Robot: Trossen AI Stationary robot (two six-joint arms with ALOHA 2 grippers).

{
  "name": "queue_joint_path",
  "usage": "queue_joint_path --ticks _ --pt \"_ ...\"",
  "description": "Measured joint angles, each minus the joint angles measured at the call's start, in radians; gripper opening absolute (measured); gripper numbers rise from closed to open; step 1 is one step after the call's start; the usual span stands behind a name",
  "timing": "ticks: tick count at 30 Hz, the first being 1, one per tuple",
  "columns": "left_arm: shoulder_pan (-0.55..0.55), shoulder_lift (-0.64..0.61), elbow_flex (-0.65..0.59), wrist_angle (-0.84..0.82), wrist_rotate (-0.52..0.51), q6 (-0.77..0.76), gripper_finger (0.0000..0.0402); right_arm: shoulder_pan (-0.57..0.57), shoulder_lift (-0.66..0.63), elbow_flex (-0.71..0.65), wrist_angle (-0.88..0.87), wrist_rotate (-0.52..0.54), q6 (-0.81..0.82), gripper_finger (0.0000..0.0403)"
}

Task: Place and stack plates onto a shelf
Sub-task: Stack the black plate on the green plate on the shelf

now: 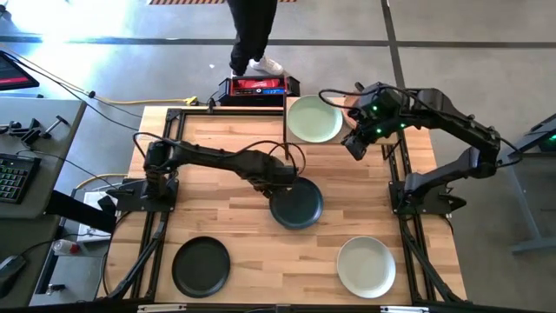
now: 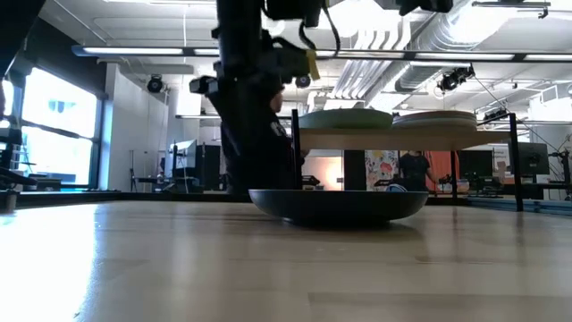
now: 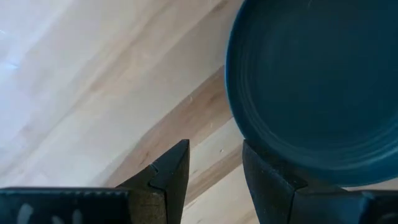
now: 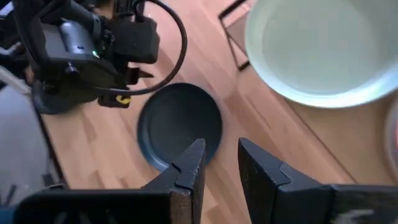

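A: So, where's the dark teal plate (image 1: 296, 206)?

B: Mid-table, just at five o'clock from the left gripper (image 1: 284, 176), whose fingers are parted and empty at the rim.

A: And the right gripper (image 1: 354, 146)?

B: Also parted, empty, hovering beside the shelf (image 1: 347, 132) at one o'clock. The left arm is nearer.

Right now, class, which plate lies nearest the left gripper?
The dark teal plate at the table's middle: the left gripper is at its rim. The black plate and off-white plate lie apart, nearer the front edge.
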Motion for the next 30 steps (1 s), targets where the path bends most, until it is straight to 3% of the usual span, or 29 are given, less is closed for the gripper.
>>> queue_joint_path --ticks 7,14,30 --pt "0.008 0.055 0.0 0.019 0.046 0.017 0.0136 0.028 0.0 -0.001 -0.042 0.073 0.009 0.0076" --pt "0.008 0.061 0.0 0.124 0.079 0.018 0.0136 0.028 0.0 -0.001 -0.043 0.077 0.009 0.0076" --pt "0.016 0.123 0.0 0.126 0.083 0.025 0.0135 0.028 0.0 -0.002 -0.043 0.076 0.028 0.0076"
